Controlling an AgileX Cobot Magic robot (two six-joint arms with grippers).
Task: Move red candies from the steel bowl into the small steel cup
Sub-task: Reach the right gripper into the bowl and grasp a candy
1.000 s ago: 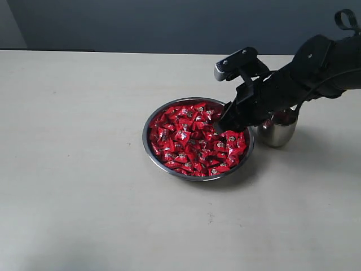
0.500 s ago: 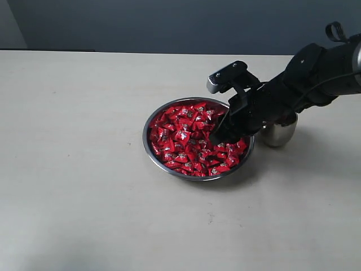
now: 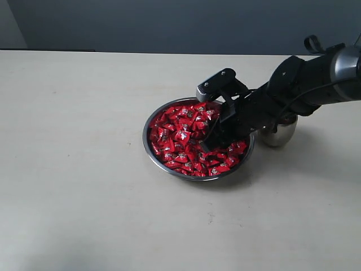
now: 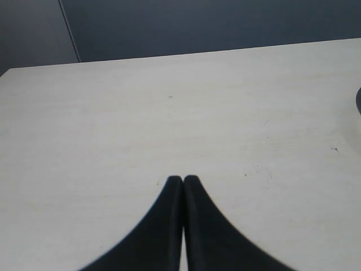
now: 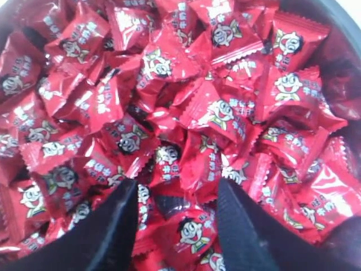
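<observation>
Jaws apart on right gripper [image 5: 176, 189], tips among red candies [image 3: 177, 138] in steel bowl [image 3: 145, 141], ready to pinch; left gripper [image 4: 183, 180] closed.

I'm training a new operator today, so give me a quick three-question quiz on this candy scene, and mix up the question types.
1. True or false: the right gripper has its fingers spread apart over the red candies in the steel bowl.
2. Multiple choice: the small steel cup stands A) inside the bowl, B) on the table beside the bowl, partly hidden by the right arm, C) upside down on the candies.
3. Fill in: the left gripper has its fingers pressed ____ above bare table.
Key: 1 true; 2 B; 3 together.
</observation>
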